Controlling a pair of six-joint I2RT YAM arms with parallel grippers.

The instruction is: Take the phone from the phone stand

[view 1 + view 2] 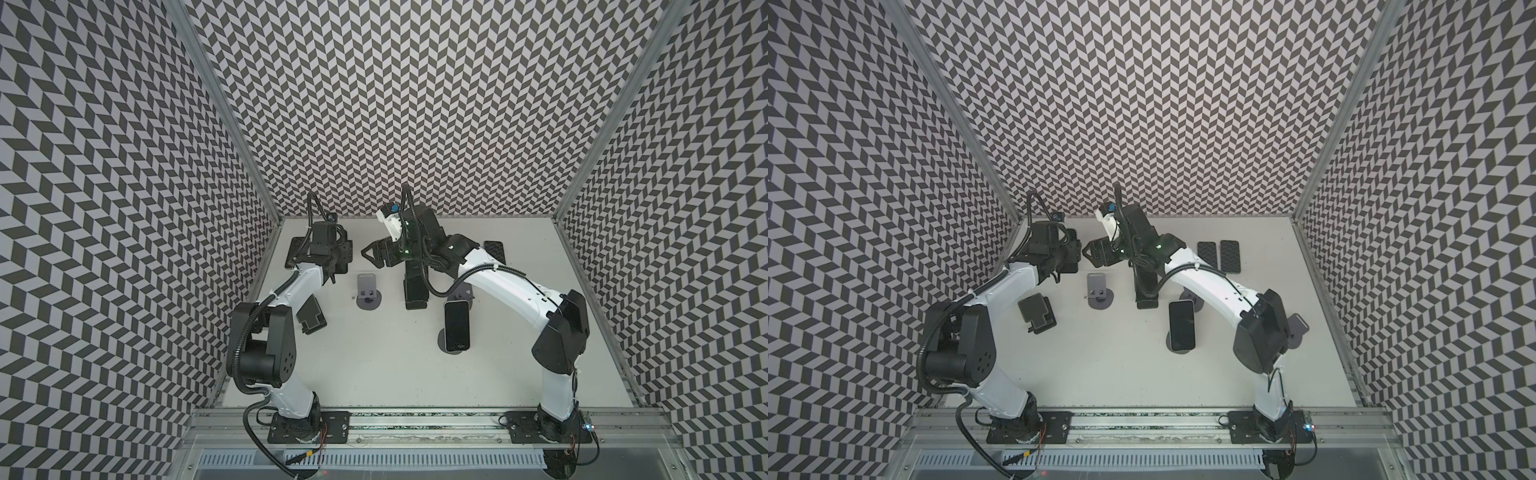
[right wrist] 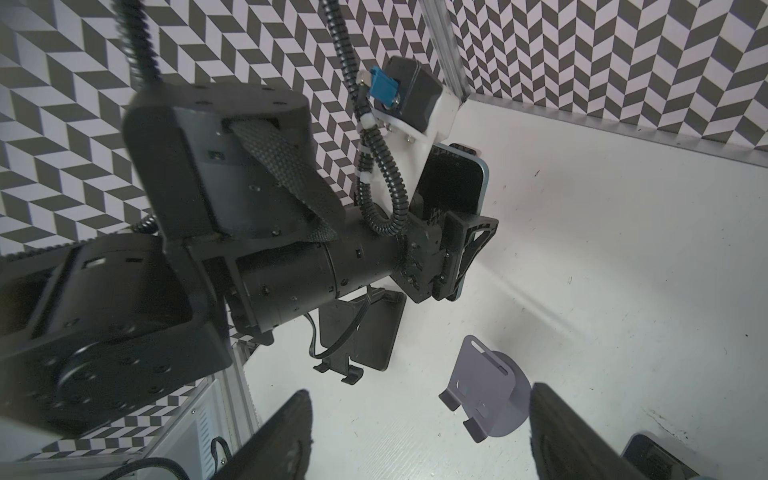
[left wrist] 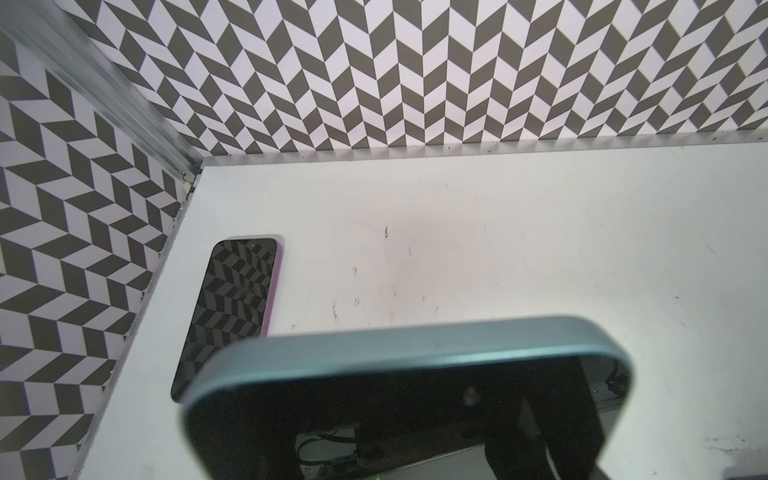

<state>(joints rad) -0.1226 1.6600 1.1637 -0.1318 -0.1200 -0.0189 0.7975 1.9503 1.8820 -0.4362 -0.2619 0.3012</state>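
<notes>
A teal-edged phone [image 3: 407, 345] fills the near part of the left wrist view, held upright above the table. My left gripper [image 2: 461, 249] is shut on its lower part, near the back left corner [image 1: 338, 255]. An empty grey phone stand [image 1: 368, 293] sits just in front of it, and also shows in the right wrist view [image 2: 486, 395]. My right gripper [image 2: 420, 392] hangs open over the table beside that stand, empty, its fingers pointing left [image 1: 372, 253]. A second dark phone [image 1: 457, 326] leans on another grey stand [image 1: 444, 337] right of centre.
A pink-edged phone [image 3: 232, 307] lies flat by the left wall. An empty black stand [image 1: 311, 318] sits front left and a long black one [image 1: 415, 291] at centre. Two phones [image 1: 1207, 253] [image 1: 1230, 255] lie flat at the back right. Another grey stand [image 1: 1298, 328] sits behind the right arm.
</notes>
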